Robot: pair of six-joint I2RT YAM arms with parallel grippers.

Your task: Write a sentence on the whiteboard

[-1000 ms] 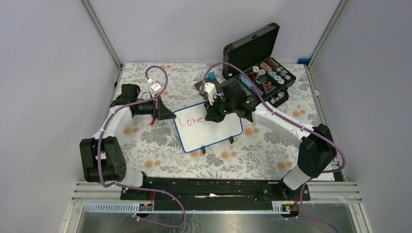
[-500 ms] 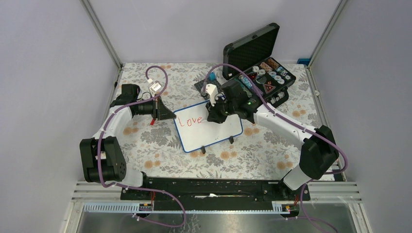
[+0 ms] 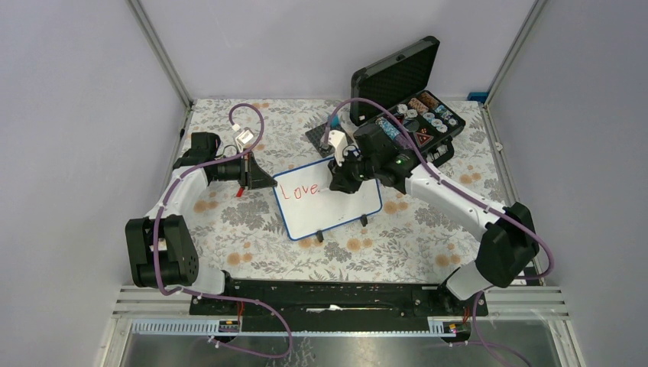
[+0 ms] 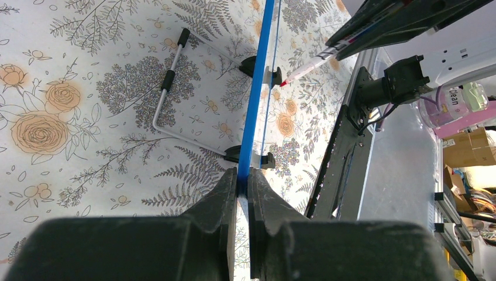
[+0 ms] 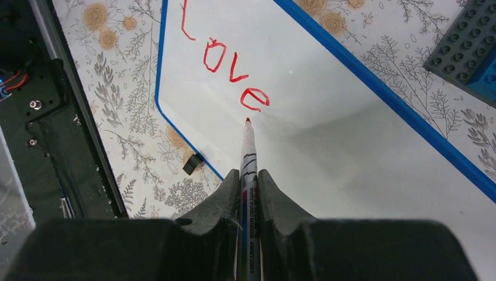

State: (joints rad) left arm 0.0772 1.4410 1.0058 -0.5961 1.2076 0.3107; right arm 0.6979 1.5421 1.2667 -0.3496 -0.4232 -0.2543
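Observation:
The whiteboard [image 3: 336, 212], white with a thin blue frame, lies tilted on the floral table. Red handwriting on its upper left reads "Love" [image 3: 298, 189], the only part of the sentence showing. My left gripper [image 3: 269, 183] is shut on the board's left edge, and the left wrist view shows that blue edge [image 4: 257, 88] running away from the gripper [image 4: 243, 178]. My right gripper [image 3: 340, 183] is shut on a whiteboard marker [image 5: 248, 158]. The marker's red tip points at the whiteboard [image 5: 351, 146] just past the "e" of "Love" [image 5: 234, 73]. I cannot tell whether the tip touches.
An open black case [image 3: 416, 122] of small parts stands at the back right. A dark studded baseplate [image 3: 319, 138] lies behind the board, also seen as the baseplate [image 5: 468, 52]. A wire stand [image 4: 169, 88] lies under the board. The black base rail [image 3: 328, 294] runs along the near edge.
My right gripper has moved the marker a little further to the right, past the end of "Love". The left arm and the board have not moved.

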